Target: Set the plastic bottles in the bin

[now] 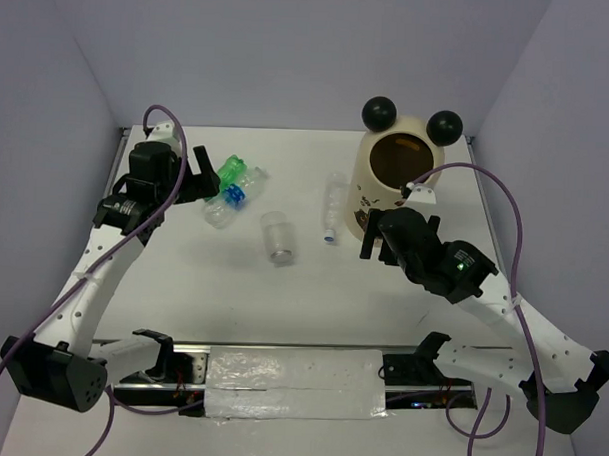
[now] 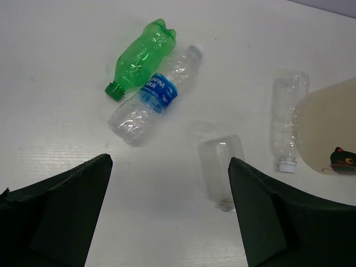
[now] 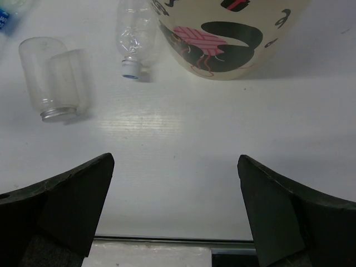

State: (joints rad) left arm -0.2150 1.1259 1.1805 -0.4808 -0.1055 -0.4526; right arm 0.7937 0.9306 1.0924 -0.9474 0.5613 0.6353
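Left claw (image 2: 169, 183), right claw (image 3: 175, 181) gaping, empty. Blue-labelled bottle (image 2: 151, 100) touches green bottle (image 2: 139, 58); white label lettering partly legible.

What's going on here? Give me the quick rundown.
Two robot arms are clearing plastic bottles into the bin, but neither holds anything yet. The left gripper is open near the green bottle and the blue-labelled bottle, which lie side by side. The right gripper is open by the bin. The short wide bottle and the slim bottle lie on the table.
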